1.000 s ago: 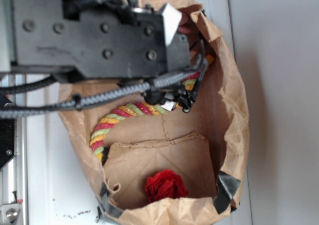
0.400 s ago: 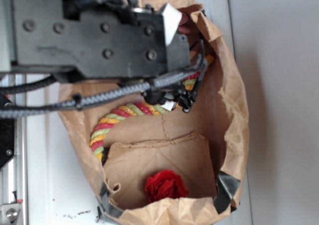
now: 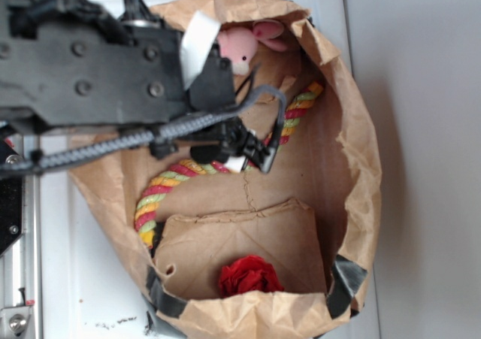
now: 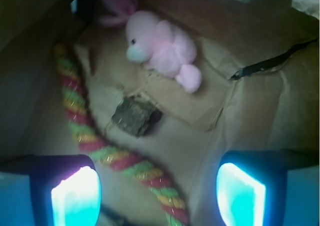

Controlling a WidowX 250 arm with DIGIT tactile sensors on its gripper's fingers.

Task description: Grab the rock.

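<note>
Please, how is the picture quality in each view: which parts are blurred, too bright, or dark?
Exterior view: even daylight, but the arm is motion-blurred and hides much of the paper bag. Wrist view: dim and soft overall; the fingers of the open claw glow overexposed cyan, while the rock and pink plush stay recognisable though slightly unsharp.

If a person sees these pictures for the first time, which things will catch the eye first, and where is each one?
Probably the pink plush animal at the far end of the brown paper bag, and the red, yellow and green rope curving along the bag's floor. Between them lies the small dark rock, close beside the rope, with the open gripper above it. In the exterior view, a red ruffled ball sits at the bag's near end.
</note>
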